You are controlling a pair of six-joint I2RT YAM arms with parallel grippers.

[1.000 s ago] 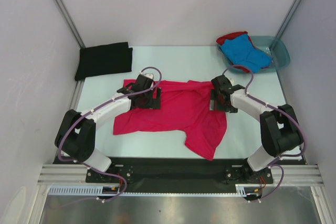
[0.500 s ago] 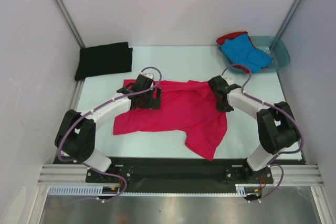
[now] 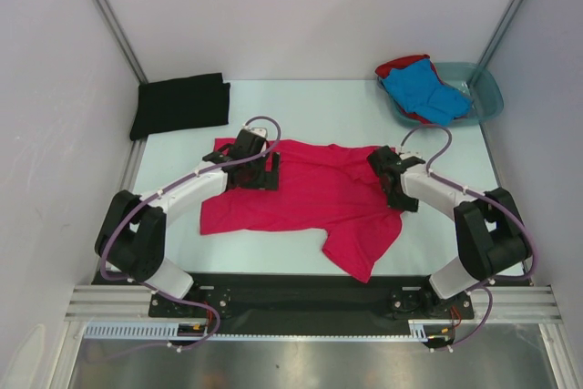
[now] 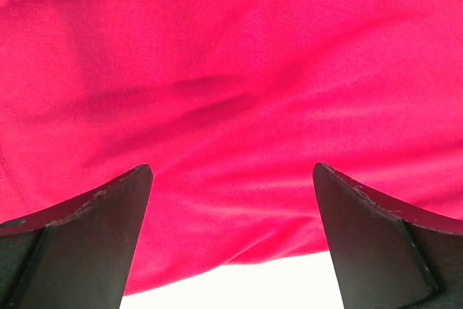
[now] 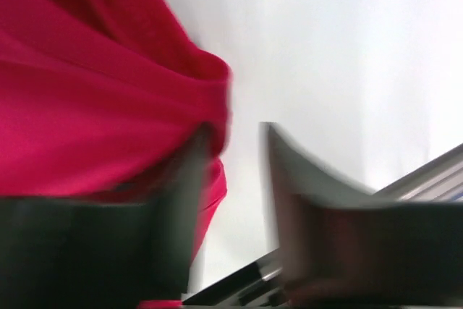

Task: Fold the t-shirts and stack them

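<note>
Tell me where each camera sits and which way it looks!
Top camera: high up behind the arms, looking down at the table; both arms show, with the left gripper over the pink shirt and the right gripper at its right edge.
Left wrist camera: on the left arm, looking down close at the pink shirt; its two dark fingers show, wide apart.
Right wrist camera: on the right arm, looking at the shirt's edge and bare table; its fingers show, blurred.
Shared: all three see the pink shirt.
</note>
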